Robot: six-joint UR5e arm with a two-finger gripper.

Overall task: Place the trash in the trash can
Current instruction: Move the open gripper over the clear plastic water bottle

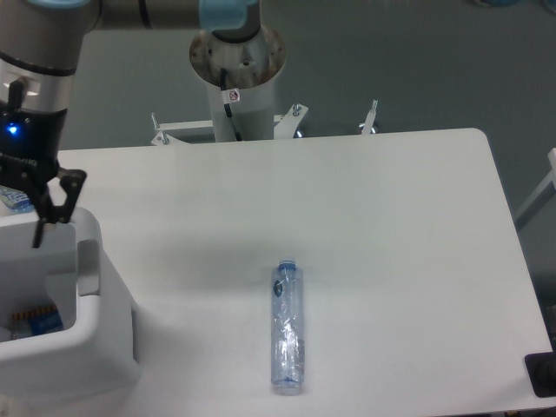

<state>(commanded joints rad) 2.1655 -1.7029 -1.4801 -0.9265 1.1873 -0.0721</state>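
Note:
The long clear crinkled bottle [287,327] lies on the white table near its front edge, bluish cap pointing away from me, far to the right of my gripper. The white boxy trash can [95,352] stands at the front left corner. My gripper [21,229] hangs over the can's back rim at the left edge of the view, open, with nothing in it; only its right finger [48,219] shows fully. The crumpled white wrapper is out of view. Inside the can I see a blue and orange item [39,321].
A blue-labelled water bottle [12,198] peeks out behind the gripper at the far left. The robot's base column [236,82] rises behind the table's back edge. A dark block [542,375] sits off the front right corner.

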